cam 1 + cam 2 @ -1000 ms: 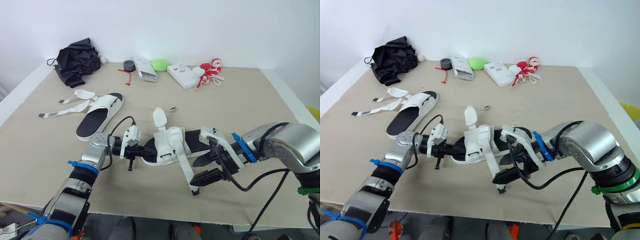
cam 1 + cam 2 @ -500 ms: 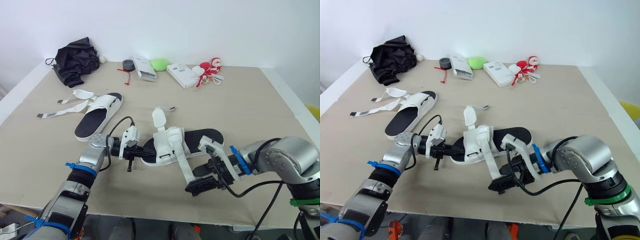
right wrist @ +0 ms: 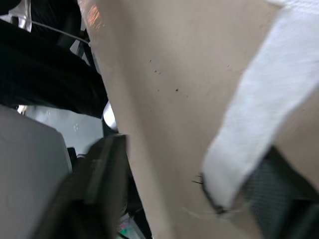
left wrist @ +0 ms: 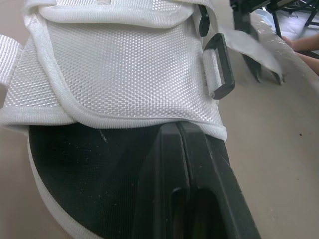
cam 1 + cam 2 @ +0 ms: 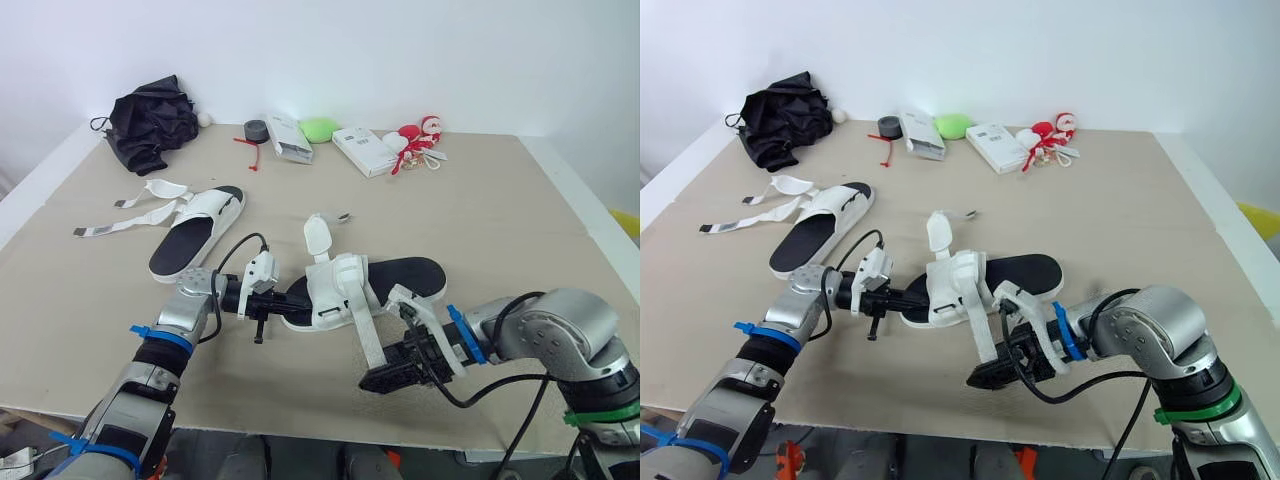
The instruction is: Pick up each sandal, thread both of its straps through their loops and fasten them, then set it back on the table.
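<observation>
A white sandal (image 5: 345,285) with a black insole lies at mid table, one short strap standing up and a long strap (image 5: 368,335) trailing toward the front edge. My left gripper (image 5: 283,300) is shut on the sandal's left end, its fingers (image 4: 177,164) pressed together on the insole below a black loop (image 4: 219,69). My right gripper (image 5: 383,378) is low at the long strap's tip and open. The strap end (image 3: 254,114) lies between its spread fingers, close to one of them. A second sandal (image 5: 195,230) lies at the left with loose straps (image 5: 125,215).
Along the back edge sit a black cloth (image 5: 150,120), a tape roll (image 5: 257,130), two white boxes (image 5: 290,137), a green object (image 5: 320,128) and red-white toys (image 5: 420,140). The table's front edge (image 5: 330,425) runs just below my right gripper.
My right gripper has slid left and nearer the front edge, down along the long strap to its tip. The left gripper and the sandal have stayed put.
</observation>
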You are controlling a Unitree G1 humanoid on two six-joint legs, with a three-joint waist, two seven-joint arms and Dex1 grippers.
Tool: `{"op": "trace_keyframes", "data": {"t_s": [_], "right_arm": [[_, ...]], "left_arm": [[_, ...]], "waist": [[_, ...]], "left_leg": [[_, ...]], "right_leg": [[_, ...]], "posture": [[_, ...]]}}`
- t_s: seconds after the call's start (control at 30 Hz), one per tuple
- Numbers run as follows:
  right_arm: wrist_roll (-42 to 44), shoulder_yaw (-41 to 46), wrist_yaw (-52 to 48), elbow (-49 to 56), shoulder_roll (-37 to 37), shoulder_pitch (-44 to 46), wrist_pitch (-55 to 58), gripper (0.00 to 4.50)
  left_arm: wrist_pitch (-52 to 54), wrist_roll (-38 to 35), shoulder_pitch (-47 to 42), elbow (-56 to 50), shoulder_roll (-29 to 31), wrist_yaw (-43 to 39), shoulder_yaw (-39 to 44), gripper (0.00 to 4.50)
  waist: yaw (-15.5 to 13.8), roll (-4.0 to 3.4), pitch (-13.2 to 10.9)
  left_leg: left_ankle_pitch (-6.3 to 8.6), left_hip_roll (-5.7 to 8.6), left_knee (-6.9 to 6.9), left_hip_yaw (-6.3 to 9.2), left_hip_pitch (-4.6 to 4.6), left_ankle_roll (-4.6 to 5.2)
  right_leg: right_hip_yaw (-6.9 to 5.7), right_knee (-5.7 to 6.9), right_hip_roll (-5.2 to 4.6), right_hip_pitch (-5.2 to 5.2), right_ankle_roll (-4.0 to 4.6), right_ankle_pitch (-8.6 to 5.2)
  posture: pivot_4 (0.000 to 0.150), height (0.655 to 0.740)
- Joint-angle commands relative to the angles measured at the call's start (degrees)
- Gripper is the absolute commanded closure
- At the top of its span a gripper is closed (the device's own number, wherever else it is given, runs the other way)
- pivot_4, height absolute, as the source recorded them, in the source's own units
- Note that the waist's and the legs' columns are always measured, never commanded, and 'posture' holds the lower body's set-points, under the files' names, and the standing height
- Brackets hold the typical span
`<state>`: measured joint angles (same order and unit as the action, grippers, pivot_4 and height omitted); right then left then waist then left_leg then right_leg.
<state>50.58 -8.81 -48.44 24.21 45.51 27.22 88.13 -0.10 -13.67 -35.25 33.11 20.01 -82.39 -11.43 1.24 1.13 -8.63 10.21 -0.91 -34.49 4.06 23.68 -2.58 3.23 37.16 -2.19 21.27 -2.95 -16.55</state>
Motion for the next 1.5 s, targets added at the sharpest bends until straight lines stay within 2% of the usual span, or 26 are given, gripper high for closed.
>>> {"op": "trace_keyframes", "data": {"t_s": [0.03, 0.07, 0.1, 0.13, 0.17, 0.43, 0.57, 0.87, 1.03, 1.33, 1.5], "right_arm": [[1.47, 2.44, -0.55, -0.07, 0.69, 0.0, -0.56, 2.89], [1.65, 2.55, -0.97, -0.07, 1.05, 0.0, -0.82, 3.05], [1.81, 2.66, -1.34, -0.16, 1.42, 0.07, -1.03, 3.69], [2.05, 2.81, -1.79, -0.19, 1.72, 0.05, -1.34, 3.85], [2.41, 3.02, -2.29, -0.22, 2.02, 0.05, -1.66, 4.44], [7.61, 5.99, -9.13, -0.09, 6.3, 3.34, -3.26, 4.44], [9.68, 7.9, -9.5, -7.72, 4.45, 12.67, -0.65, 4.44], [-2.21, -2.7, -9.78, -33.99, -1.87, 34.81, -3.35, 4.44], [-7.67, -11.41, -14.53, -40.51, -3.58, 39.08, -6.67, 4.44], [-12.13, -18.91, -20.89, -43.85, -5.27, 40.93, -8.33, 4.44], [-14.32, -19.93, -23.89, -46.72, -6.43, 42.97, -8.44, 4.44]], "left_arm": [[2.78, 5.66, 3.91, 5.49, 1.72, 1.95, -3.79, 4.5], [2.77, 5.67, 3.9, 5.52, 1.69, 1.97, -3.79, 4.5], [2.76, 5.66, 3.89, 5.55, 1.66, 1.99, -3.78, 4.5], [2.77, 5.66, 3.89, 5.55, 1.65, 1.98, -3.79, 4.5], [2.78, 5.65, 3.88, 5.56, 1.64, 1.97, -3.79, 4.5], [2.7, 5.64, 3.79, 5.8, 1.41, 2.0, -3.83, 4.5], [2.5, 5.7, 3.63, 6.2, 1.42, 1.87, -3.85, 4.5], [1.75, 5.99, 2.98, 6.92, 1.22, 1.85, -4.12, 4.5], [1.7, 5.8, 4.11, 5.87, 1.49, 2.26, -3.88, 4.5], [2.38, 5.51, 5.54, 4.2, 1.56, 2.98, -3.61, 4.5], [2.65, 5.46, 5.62, 3.97, 1.45, 3.31, -3.61, 4.5]], "waist": [[0.0, 0.0, 0.0], [0.0, 0.0, 0.0], [0.0, 0.0, 0.0], [0.0, 0.0, 0.0], [0.0, 0.0, 0.0], [0.0, -0.01, -0.01], [0.01, -0.02, -0.01], [0.0, -0.16, -0.02], [-0.01, -0.21, -0.02], [0.12, -0.35, 0.05], [0.13, -0.42, 0.07]], "left_leg": [[0.0, 0.0, 0.0, 0.0, 0.0, 0.0], [0.0, 0.0, 0.0, 0.0, 0.0, 0.0], [0.0, 0.0, 0.0, 0.0, 0.0, 0.0], [0.0, 0.0, 0.0, 0.0, 0.0, 0.0], [0.0, 0.0, 0.0, 0.0, 0.0, 0.0], [0.0, -0.01, 0.0, -0.01, 0.0, 0.0], [-0.01, -0.01, -0.01, -0.01, -0.01, 0.02], [-0.02, -0.05, 0.01, -0.03, -0.01, 0.03], [-0.03, -0.02, 0.01, 0.03, 0.07, 0.06], [-0.04, -0.05, 0.0, 0.0, 0.02, 0.07], [-0.04, -0.05, 0.0, 0.0, 0.0, 0.07]], "right_leg": [[0.0, 0.0, 0.0, 0.0, 0.0, 0.0], [0.0, 0.0, 0.0, 0.0, 0.0, 0.0], [0.0, 0.0, 0.0, 0.0, 0.0, 0.0], [0.0, 0.0, 0.01, 0.0, 0.0, 0.0], [0.0, 0.0, 0.0, 0.0, 0.0, 0.0], [0.01, 0.0, 0.01, 0.0, 0.0, 0.0], [0.02, 0.0, 0.01, 0.0, 0.02, 0.02], [0.02, 0.0, 0.03, 0.01, 0.09, 0.04], [0.02, 0.02, 0.06, 0.05, 0.05, 0.06], [0.05, 0.06, 0.12, 0.03, 0.03, 0.09], [0.06, 0.09, 0.14, 0.03, 0.04, 0.09]], "posture": [[0.15, 0.738], [0.15, 0.738], [0.15, 0.738], [0.15, 0.738], [0.15, 0.738], [0.15, 0.738], [0.15, 0.738], [0.15, 0.738], [0.15, 0.738], [0.15, 0.738], [0.15, 0.738]]}}
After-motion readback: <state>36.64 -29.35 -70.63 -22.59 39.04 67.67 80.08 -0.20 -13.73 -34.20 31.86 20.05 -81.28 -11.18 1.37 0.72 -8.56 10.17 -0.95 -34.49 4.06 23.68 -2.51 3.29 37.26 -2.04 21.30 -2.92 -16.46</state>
